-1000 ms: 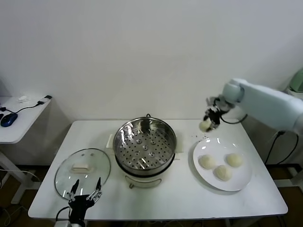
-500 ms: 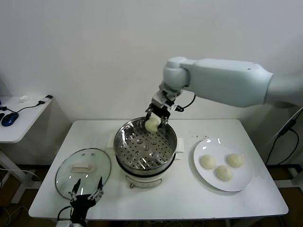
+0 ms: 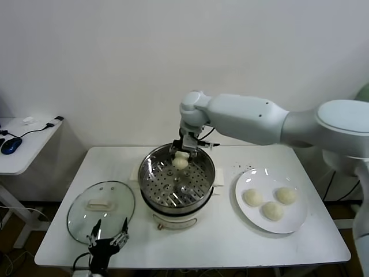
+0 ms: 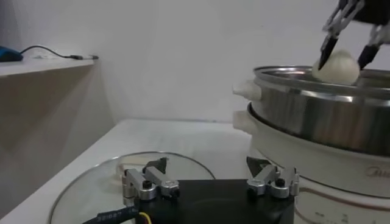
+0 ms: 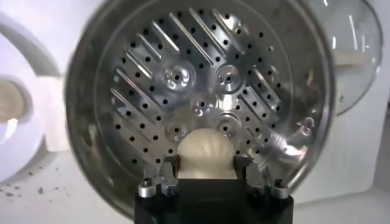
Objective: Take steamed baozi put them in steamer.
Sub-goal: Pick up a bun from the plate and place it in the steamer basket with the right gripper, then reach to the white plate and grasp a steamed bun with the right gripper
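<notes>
Looking down from the head camera, I see the steamer (image 3: pixel 177 182), a round shiny steel pot with a perforated tray full of slots and small holes, sitting on a cream-white base at the middle of the white table (image 3: pixel 230 236). My right gripper (image 3: pixel 181 154) hangs over the pot's far rim, clamped on a smooth, cream-white, rounded baozi (image 3: pixel 180 163); in the right wrist view the bun (image 5: pixel 205 154) sits squeezed between the two black fingers (image 5: pixel 166 172), directly above the tray's far portion and apart from the metal. From the left wrist camera the same bun (image 4: pixel 336 66) shows just above the steel rim, pinched by the dark fingertips. The right arm reaches in from the right, elbow high, forearm bent down to the pot. Three more pale buns (image 3: pixel 271 202) rest on the flat white plate (image 3: pixel 294 222) to the steamer's right. My left gripper (image 3: pixel 108 238) is parked low at the table's near edge, fingers spread, just beside the round glass lid (image 3: pixel 100 209) with its white handle.
</notes>
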### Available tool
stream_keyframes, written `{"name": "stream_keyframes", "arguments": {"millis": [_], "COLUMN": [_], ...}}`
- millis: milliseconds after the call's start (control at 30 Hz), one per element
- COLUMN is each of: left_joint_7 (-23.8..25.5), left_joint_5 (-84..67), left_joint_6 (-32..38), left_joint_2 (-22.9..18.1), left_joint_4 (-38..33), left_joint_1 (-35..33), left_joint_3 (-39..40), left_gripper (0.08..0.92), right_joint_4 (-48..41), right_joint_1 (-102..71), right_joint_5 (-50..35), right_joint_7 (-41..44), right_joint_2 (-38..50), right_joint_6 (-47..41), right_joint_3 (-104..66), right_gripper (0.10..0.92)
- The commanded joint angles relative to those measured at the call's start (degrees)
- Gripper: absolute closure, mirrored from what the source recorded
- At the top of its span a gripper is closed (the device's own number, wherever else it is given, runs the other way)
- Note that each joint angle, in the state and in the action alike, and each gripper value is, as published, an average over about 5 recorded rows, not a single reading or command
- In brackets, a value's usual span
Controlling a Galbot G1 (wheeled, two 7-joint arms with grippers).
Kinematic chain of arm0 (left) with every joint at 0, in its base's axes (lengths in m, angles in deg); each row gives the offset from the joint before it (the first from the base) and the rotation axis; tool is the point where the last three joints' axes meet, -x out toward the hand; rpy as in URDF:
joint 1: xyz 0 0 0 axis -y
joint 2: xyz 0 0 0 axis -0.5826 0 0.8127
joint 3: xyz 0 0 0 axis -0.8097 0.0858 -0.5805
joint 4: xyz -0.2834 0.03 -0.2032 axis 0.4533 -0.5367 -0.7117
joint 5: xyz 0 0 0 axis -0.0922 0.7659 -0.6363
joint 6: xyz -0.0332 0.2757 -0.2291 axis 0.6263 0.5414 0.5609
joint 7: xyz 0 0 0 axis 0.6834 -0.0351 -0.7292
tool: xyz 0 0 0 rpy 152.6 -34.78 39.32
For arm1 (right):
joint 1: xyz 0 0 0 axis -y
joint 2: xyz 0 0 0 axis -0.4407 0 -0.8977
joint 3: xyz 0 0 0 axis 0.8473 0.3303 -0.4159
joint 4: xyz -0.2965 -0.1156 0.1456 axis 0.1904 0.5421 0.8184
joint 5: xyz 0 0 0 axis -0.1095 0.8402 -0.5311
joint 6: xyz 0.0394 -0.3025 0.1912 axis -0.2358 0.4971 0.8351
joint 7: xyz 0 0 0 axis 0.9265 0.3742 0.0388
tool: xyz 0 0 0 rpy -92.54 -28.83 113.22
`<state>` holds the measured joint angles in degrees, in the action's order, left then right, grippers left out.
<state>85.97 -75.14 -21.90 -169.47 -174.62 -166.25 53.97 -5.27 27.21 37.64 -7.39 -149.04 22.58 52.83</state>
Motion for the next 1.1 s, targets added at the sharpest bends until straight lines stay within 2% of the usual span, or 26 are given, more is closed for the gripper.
{"name": "stream_keyframes", "arguments": {"millis": [33, 233, 400, 567, 667, 733, 833, 933, 1000, 1100], "left_joint_7": [0.0, -0.4, -0.8, -1.0, -1.0, -1.0, -0.9, -0.9, -0.9, -0.9], "left_joint_5": [0.2, 0.1, 0.1, 0.3, 0.6, 0.7, 1.0, 1.3, 1.4, 1.3], "left_joint_6": [0.0, 0.1, 0.2, 0.4, 0.5, 0.5, 0.6, 0.7, 0.7, 0.8], "left_joint_2": [0.1, 0.1, 0.0, -0.2, -0.3, -0.4, -0.5, -0.5, -0.5, -0.4], "left_joint_4": [0.0, 0.0, -0.1, -0.5, -1.0, -1.4, -1.8, -2.0, -2.1, -2.1], "left_joint_1": [0.0, 0.0, -0.1, -0.6, -1.0, -1.3, -1.7, -1.9, -2.0, -1.8], "left_joint_3": [0.1, 0.1, 0.0, 0.0, 0.0, 0.0, 0.3, 0.6, 0.7, 0.6], "left_gripper": [0.177, 0.177, 0.177, 0.177, 0.177, 0.177, 0.177, 0.177, 0.177, 0.177], "right_joint_4": [-6.4, -8.8, -8.5, -5.5, -3.3, -1.5, 2.2, 7.3, 11.2, 17.8], "right_joint_1": [-5.1, -5.6, -4.8, -0.5, 4.0, 8.7, 17.0, 24.3, 27.7, 31.2], "right_joint_5": [7.1, 6.8, 3.8, -5.4, -13.1, -21.7, -37.7, -49.9, -52.7, -52.4], "right_joint_7": [-1.7, -3.1, -3.5, -1.3, 1.8, 5.2, 8.8, 8.9, 6.8, 2.4], "right_joint_2": [-2.1, -3.3, -3.4, -1.6, 0.7, 3.2, 8.5, 15.5, 20.6, 27.6], "right_joint_6": [4.4, 4.7, 4.3, 3.9, 3.0, 1.1, -5.6, -16.1, -23.3, -33.6], "right_joint_3": [-2.2, -2.7, -2.4, -0.6, 0.2, 2.1, 9.0, 18.0, 22.5, 28.5], "right_gripper": [0.423, 0.416, 0.311, 0.213, 0.204, 0.203, 0.203, 0.202, 0.203, 0.203]}}
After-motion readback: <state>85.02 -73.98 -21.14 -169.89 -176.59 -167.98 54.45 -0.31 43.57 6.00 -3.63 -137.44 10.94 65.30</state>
